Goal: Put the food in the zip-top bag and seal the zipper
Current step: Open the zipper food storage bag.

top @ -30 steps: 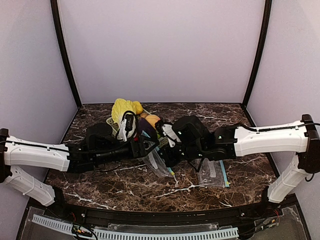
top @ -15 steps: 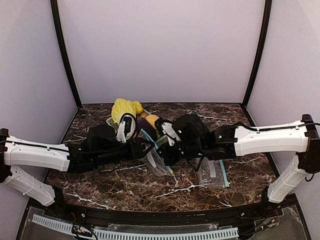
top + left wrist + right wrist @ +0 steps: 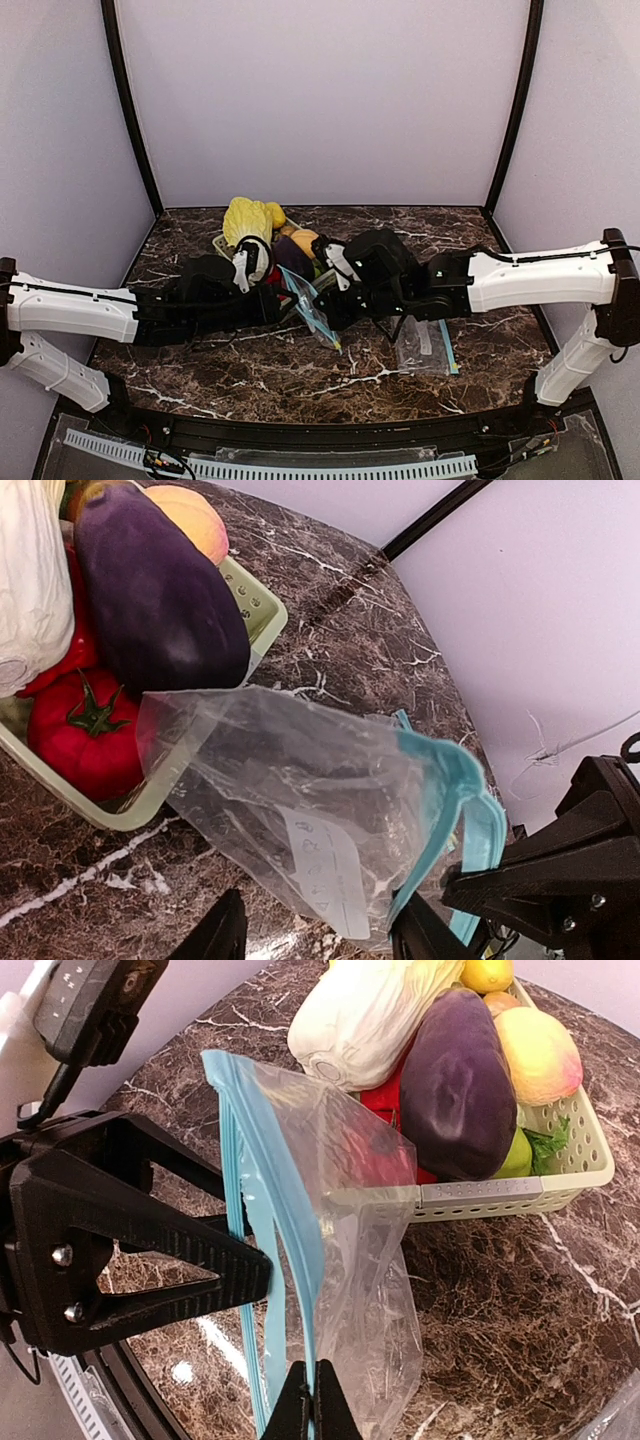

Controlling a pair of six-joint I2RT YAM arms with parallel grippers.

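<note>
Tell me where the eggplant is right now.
In the right wrist view the eggplant lies in the pale green basket at upper right, between the cabbage and the peach, just beyond the zip-top bag.

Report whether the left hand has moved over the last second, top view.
Yes. The left hand drew back to the left, farther from the flat spare bag.

Before me a pale green basket (image 3: 590,1160) sits on the dark marble table (image 3: 250,370). In it I see a pale yellow-white cabbage (image 3: 370,1015) lying over red peppers (image 3: 85,745), and a lemon (image 3: 487,972) at the far end. To my right, a spare clear bag (image 3: 425,345) lies flat on the marble, apart from the basket.
</note>
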